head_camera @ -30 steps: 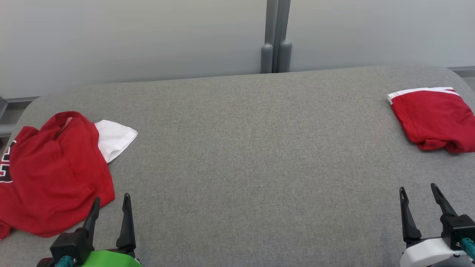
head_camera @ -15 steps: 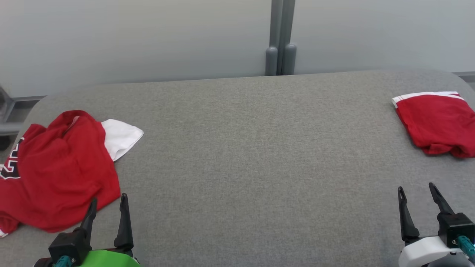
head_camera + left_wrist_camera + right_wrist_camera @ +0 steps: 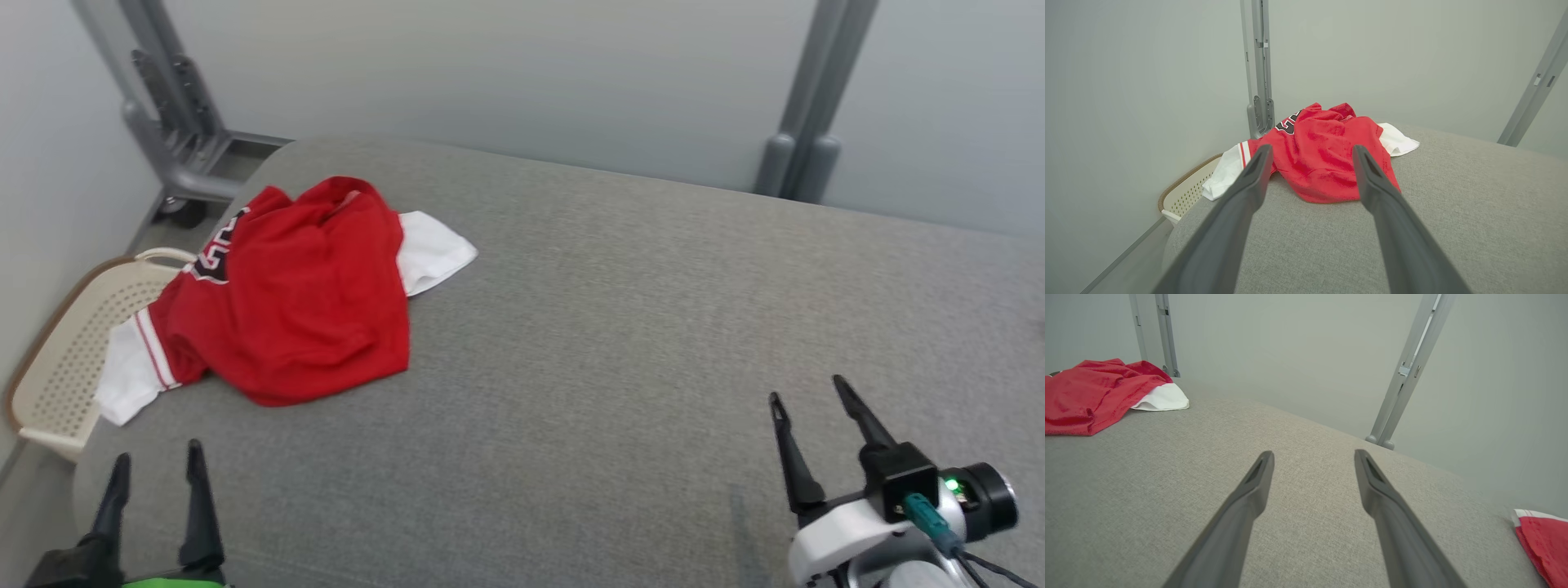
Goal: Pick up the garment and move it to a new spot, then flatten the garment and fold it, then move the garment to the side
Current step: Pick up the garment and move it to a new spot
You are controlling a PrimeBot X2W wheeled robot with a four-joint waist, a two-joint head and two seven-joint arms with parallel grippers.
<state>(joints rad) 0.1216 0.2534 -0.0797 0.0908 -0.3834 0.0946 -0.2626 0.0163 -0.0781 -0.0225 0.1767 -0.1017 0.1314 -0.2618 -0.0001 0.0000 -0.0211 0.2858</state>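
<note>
1. The crumpled red-and-white garment (image 3: 302,294) lies at the far left end of the grey padded table (image 3: 637,327). One white sleeve reaches the edge beside a cream perforated basket (image 3: 57,359).
2. Its black lettering is partly folded under and is possibly numerals.
3. The left gripper (image 3: 158,452) hovers near the garment, fingers spread and empty, its body cut off below.
4. The right gripper (image 3: 806,389), fingers likewise apart, holds nothing.
5. The right wrist view's corner clips a second red cloth (image 3: 1541,543).

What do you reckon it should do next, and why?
Probably reach the left claw forward to the red jersey: it lies crumpled at the left end of the grey table, and that open, empty claw points straight at it.
</note>
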